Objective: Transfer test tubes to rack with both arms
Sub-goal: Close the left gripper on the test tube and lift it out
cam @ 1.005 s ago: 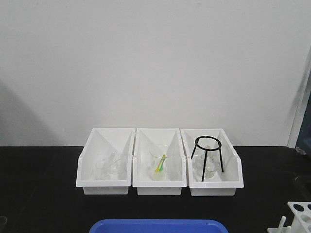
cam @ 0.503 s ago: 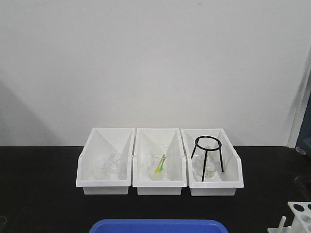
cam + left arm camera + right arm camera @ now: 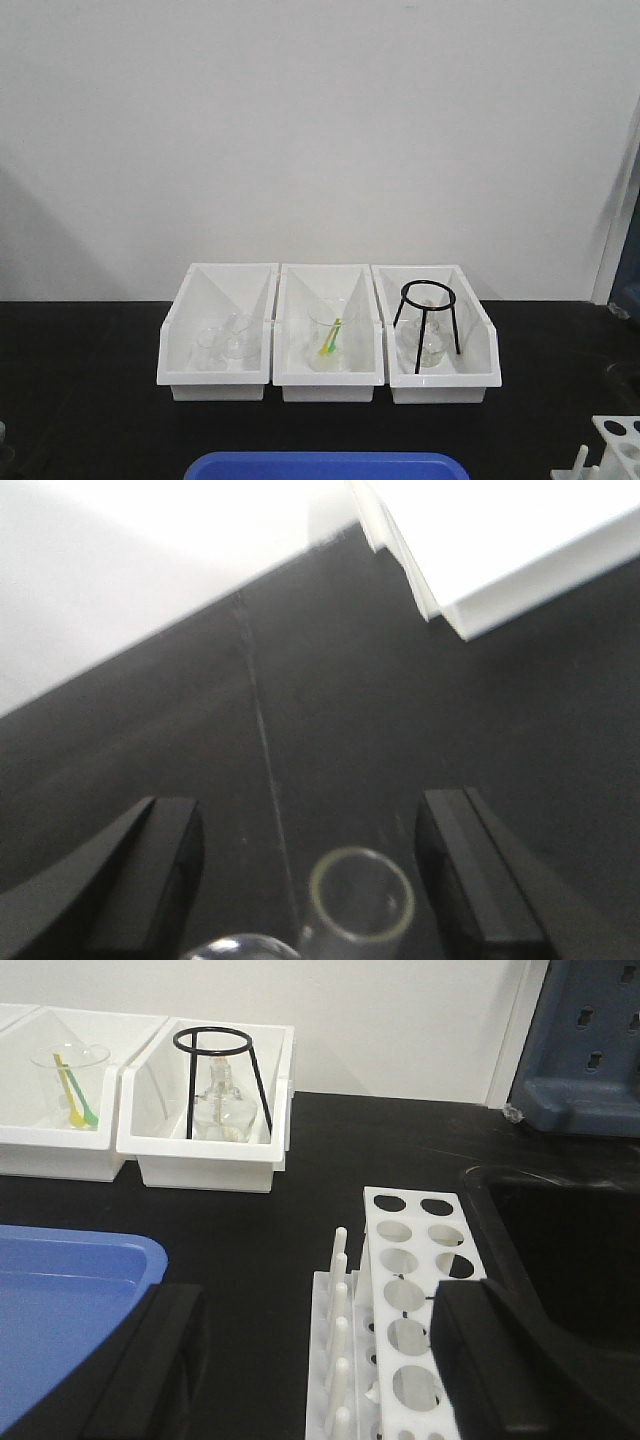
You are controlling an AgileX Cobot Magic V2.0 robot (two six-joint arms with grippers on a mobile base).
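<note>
Front cam faces bins (image 3: 328, 385), wall (image 3: 320, 130); wrist cams low over table (image 3: 330, 710); right shares bins.

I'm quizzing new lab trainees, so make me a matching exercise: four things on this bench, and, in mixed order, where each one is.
1. tripod
2. blue tray
3. test tube
4. rack

A. inside the rightmost bin
B. between the fingers of the open left hand
C. just ahead of the open right hand
D. in front of the middle bin

Pairs: 1-A, 2-D, 3-B, 4-C
</note>
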